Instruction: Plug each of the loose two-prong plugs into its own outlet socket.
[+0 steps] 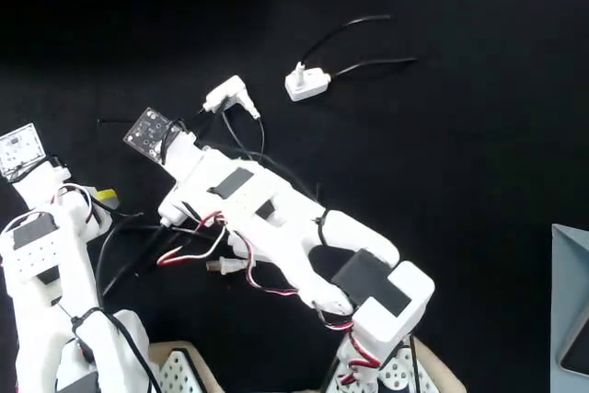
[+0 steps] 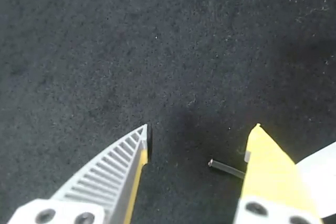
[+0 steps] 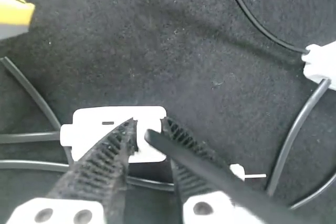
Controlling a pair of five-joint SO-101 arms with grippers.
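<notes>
From above, the action sits on the left half of the black table (image 1: pixel 479 181). Near the far edge lies a white socket piece (image 1: pixel 308 85) with cords (image 1: pixel 368 63) running off it and what looks like a plug standing in it, so that pairing seems done. Just beside it, toward the left edge, a white plug (image 1: pixel 228 94) sits joined to its socket piece, a cord trailing from each. The right arm (image 1: pixel 276 218) stretches diagonally from the front edge with its wrist low, presumably because the parts lie flat on the table. Beneath its forearm sits a small pronged plug (image 1: pixel 221 266), loose. Near the left edge, about midway between front and back, sits the left gripper (image 1: pixel 107 198), kept clear, I'd judge, so it doesn't crowd its partner.

Left wrist view: the jaws are apart, a grey ribbed finger (image 2: pixel 113 171) and a yellow finger (image 2: pixel 268 171). Between them there is only bare table, plus a thin dark pin (image 2: pixel 226 167) just beside the yellow one.

Right wrist view: the right gripper (image 3: pixel 147 129) is right over a white socket block (image 3: pixel 89 127), which shows a slot on its face and has cords passing beside it. Whether the gripper is clamped on the block or merely poised over it, I cannot tell. The white plug lies close beside the block and is likely the candidate for this socket.
</notes>
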